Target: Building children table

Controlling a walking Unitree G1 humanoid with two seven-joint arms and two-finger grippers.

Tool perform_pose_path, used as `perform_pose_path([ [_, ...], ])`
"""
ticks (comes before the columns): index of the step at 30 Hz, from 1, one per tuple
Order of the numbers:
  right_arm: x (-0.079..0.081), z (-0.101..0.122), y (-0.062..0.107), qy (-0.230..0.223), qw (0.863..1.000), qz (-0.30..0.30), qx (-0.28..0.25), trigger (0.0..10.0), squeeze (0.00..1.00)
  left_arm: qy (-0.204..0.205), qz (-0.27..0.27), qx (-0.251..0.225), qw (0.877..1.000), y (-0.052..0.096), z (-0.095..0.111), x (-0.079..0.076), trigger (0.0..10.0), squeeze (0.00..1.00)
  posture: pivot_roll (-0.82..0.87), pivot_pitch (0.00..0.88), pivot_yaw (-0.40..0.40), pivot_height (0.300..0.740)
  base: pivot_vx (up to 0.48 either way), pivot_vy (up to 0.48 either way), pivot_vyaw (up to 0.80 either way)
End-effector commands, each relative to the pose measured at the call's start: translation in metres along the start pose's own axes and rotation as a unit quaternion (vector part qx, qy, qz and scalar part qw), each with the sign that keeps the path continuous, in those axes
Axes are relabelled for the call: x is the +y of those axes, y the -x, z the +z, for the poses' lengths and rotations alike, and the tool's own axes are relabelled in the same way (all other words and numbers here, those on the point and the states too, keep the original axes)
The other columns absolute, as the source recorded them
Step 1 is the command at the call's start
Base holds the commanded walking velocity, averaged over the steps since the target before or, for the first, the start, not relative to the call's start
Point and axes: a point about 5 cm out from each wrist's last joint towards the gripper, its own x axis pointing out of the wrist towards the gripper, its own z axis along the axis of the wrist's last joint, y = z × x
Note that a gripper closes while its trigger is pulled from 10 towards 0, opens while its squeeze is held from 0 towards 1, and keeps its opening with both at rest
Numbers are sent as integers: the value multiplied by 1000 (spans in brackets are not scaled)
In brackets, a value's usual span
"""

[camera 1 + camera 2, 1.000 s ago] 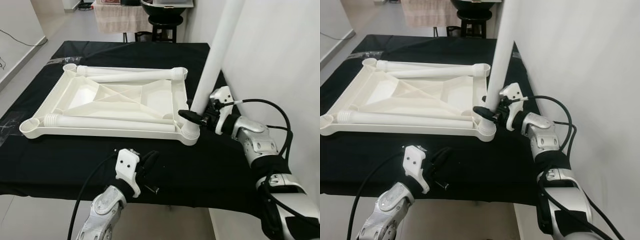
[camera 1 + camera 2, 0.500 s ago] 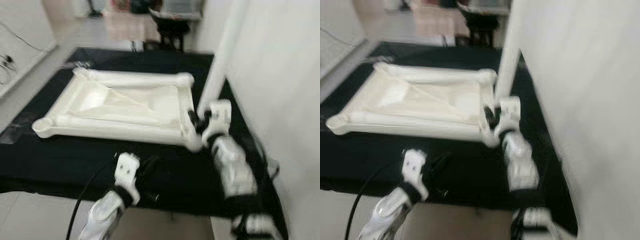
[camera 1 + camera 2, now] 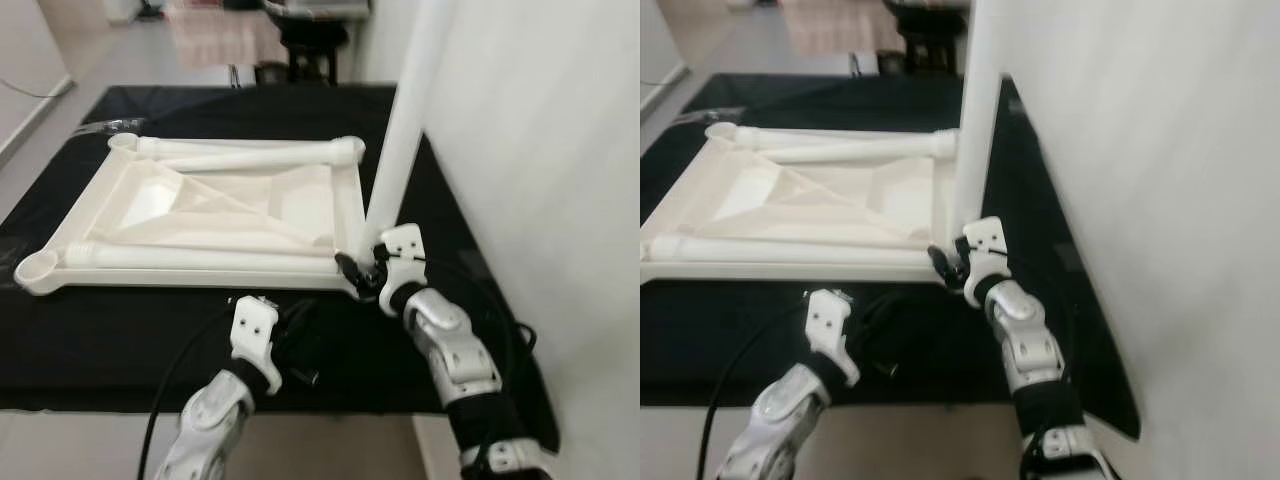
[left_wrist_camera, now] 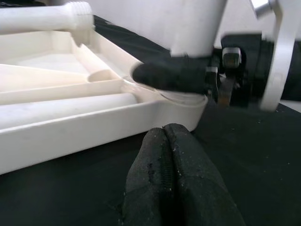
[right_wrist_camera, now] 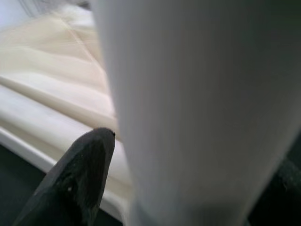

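Note:
A white children's tabletop [image 3: 200,215] lies upside down on a black cloth [image 3: 100,330]. One white leg [image 3: 400,140] stands upright in its near right corner socket. My right gripper [image 3: 362,268] is open around this leg just above the socket; in the right wrist view the leg [image 5: 197,103] is close up beside one black finger [image 5: 80,174]. Loose legs lie inside the tabletop, two along the far edge [image 3: 250,148] and one along the near edge [image 3: 190,258]. My left gripper [image 4: 164,134] is shut on nothing, low over the cloth just short of that corner.
A white wall [image 3: 540,150] runs close along the table's right side. A dark stool [image 3: 305,40] and draped furniture stand beyond the far edge. The cloth's front edge runs just under my left wrist [image 3: 255,335], with pale floor below and to the left.
The whole picture blurred and shifted, so the camera moved. My right forearm now reaches the upright leg from the near side instead of from the right. The leg still stands in its corner.

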Motion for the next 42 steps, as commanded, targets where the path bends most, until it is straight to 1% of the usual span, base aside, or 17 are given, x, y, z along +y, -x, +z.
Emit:
perform_pose_path([
  [1, -1, 18, -6, 2, 998, 53, -34, 10000, 0, 8, -2, 5, 1000, 0, -4, -3, 10000, 0, 58, 72, -50, 740, 0, 0, 0],
  [9, -24, 28, -7, 14, 992, 122, -37, 10000, 0, 8, -2, 5, 1000, -1, -5, -4, 10000, 0, 63, 68, -53, 740, 0, 0, 0],
  [12, -31, 26, -3, 8, 980, 198, -22, 10000, 0, 7, -1, 5, 1000, -1, -4, -3, 10000, 0, 92, 69, -49, 740, 0, 0, 0],
  [13, -33, 25, -3, 3, 978, 207, -16, 471, 0, 7, -1, 5, 1000, -1, -4, -3, 10000, 0, 98, 69, -53, 740, 0, 0, 0],
  [15, -35, 25, -2, 0, 977, 214, -13, 471, 0, 7, -1, 6, 1000, -1, -4, -3, 10000, 0, 98, 69, -53, 740, 0, 0, 0],
  [16, -38, 27, -3, -6, 976, 216, -14, 0, 0, 7, -1, 6, 1000, -1, -4, -3, 10000, 0, 101, 69, -52, 740, 0, 0, 0],
  [26, -49, 37, -9, -18, 980, 197, -31, 0, 0, 6, -1, 6, 1000, 0, -4, -2, 10000, 0, 104, 72, -51, 740, 0, 0, 0],
  [29, -49, 18, -5, -18, 987, 161, -11, 0, 0, 6, -1, 6, 1000, 2, -4, -2, 10000, 0, 100, 80, -52, 740, 0, 0, 0],
  [30, -47, 6, -6, 1, 993, 119, 20, 0, 0, 6, -1, 6, 1000, 2, -3, -2, 10000, 0, 99, 86, -53, 740, 0, 0, 0],
  [31, -47, 6, -6, 1, 993, 119, 20, 0, 0, 6, -1, 6, 1000, 2, -3, -2, 10000, 0, 99, 86, -53, 740, 0, 0, 0],
  [32, -41, -27, -3, 1, 993, -89, 74, 0, 0, 6, 0, 6, 1000, 4, -2, -1, 10000, 0, 80, 97, -43, 740, 0, 0, 0],
  [33, -39, -41, 6, -18, 977, -192, 94, 0, 0, 5, 0, 6, 1000, 5, -2, -1, 10000, 0, 80, 97, -43, 740, 0, 0, 0],
  [34, -19, -48, 12, -27, 979, -178, 93, 0, 0, 6, 0, 6, 1000, 5, -2, -1, 10000, 0, 84, 102, -44, 740, 0, 0, 0],
  [35, -19, -48, 12, -27, 979, -178, 93, 0, 0, 6, 0, 6, 1000, 5, -2, -1, 10000, 0, 84, 102, -44, 740, 0, 0, 0],
  [36, -4, -49, 14, -33, 985, -149, 86, 0, 0, 7, 0, 6, 1000, 5, -1, -1, 10000, 0, 99, 110, -46, 740, 0, 0, 0],
  [37, 2, -44, 13, -17, 989, -130, 75, 0, 0, 5, 0, 7, 1000, 6, -2, 0, 10000, 0, 78, 101, -28, 740, 0, 0, 0],
  [42, -7, -46, 7, 4, 986, -139, 87, 0, 0, 7, -4, 10, 1000, 5, -3, 1, 10000, 0, 91, 95, -41, 740, 0, 0, 0],
])
